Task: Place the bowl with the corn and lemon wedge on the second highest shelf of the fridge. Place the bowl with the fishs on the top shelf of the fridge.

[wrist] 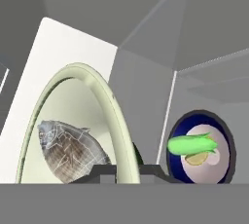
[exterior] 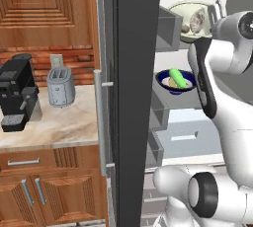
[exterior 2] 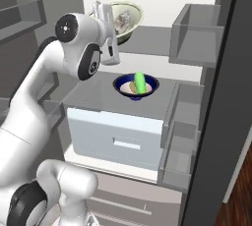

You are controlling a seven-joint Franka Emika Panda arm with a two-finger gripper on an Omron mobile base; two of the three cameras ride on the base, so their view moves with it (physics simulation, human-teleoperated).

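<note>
My gripper (exterior 2: 105, 14) is shut on the rim of the pale green bowl (exterior 2: 129, 13), which is tipped on its side just above the top shelf (exterior 2: 152, 41) of the open fridge. Whether the bowl touches the shelf I cannot tell. A grey fish (wrist: 70, 150) lies inside the pale green bowl (wrist: 73, 96), and my fingertips (wrist: 104, 170) straddle its rim. One level lower, the dark-blue bowl (exterior 2: 119, 86) stands upright on the shelf over the white drawer (exterior 2: 113, 131), holding the green corn (exterior 2: 140, 81) and the lemon wedge (wrist: 197, 158). The left base view has the green bowl (exterior: 190, 9) above the blue bowl (exterior: 161, 79).
The dark fridge door (exterior: 136, 97) with its silver handle (exterior: 99, 122) stands open at my left. Grey door bins (exterior 2: 197, 33) jut out at the right of the shelves. Left of the fridge, a counter (exterior: 69, 127) carries a toaster (exterior: 61, 88) and a coffee machine (exterior: 17, 95).
</note>
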